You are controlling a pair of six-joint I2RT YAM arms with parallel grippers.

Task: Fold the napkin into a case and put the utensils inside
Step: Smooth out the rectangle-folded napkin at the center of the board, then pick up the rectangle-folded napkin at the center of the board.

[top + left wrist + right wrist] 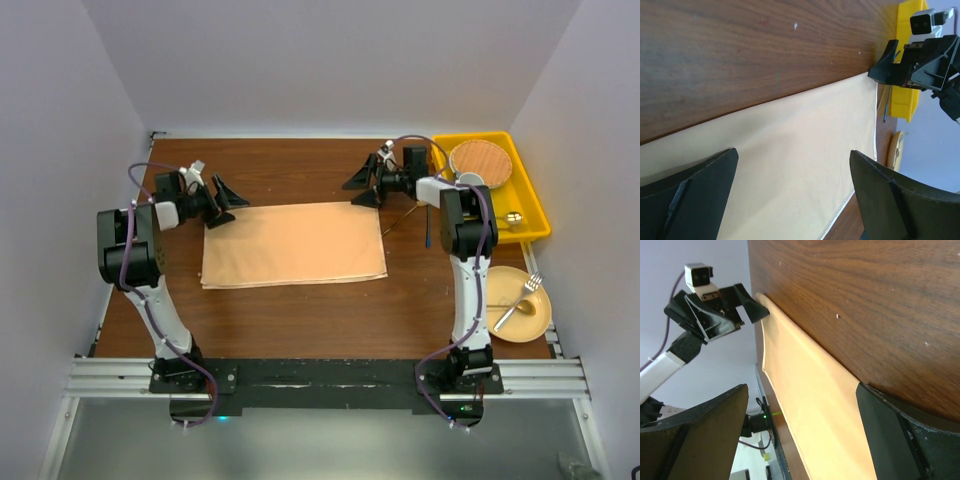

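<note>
My left hand point(225, 203) is wide open & empty, at the far-left corner of the napkin point(293, 245). My right hand point(362, 189) is also wide open w/ nothing in it, at the far-right corner. The napkin lies flat on the surface point(300, 310) btwn them. A fork point(532, 283) & spoon point(510, 313) sit on a plate point(537, 321) off to my right.

1. Left arm point(160, 305) and right arm point(468, 290): white tubular links joined by bulky black housings.
2. A purple cable point(127, 255) runs along each arm.
3. Jaws: matte black, wedge-shaped, ribbed plastic.
4. A small white-and-grey camera block point(699, 276) tops each wrist.
5. Black base plates point(180, 378).
</note>
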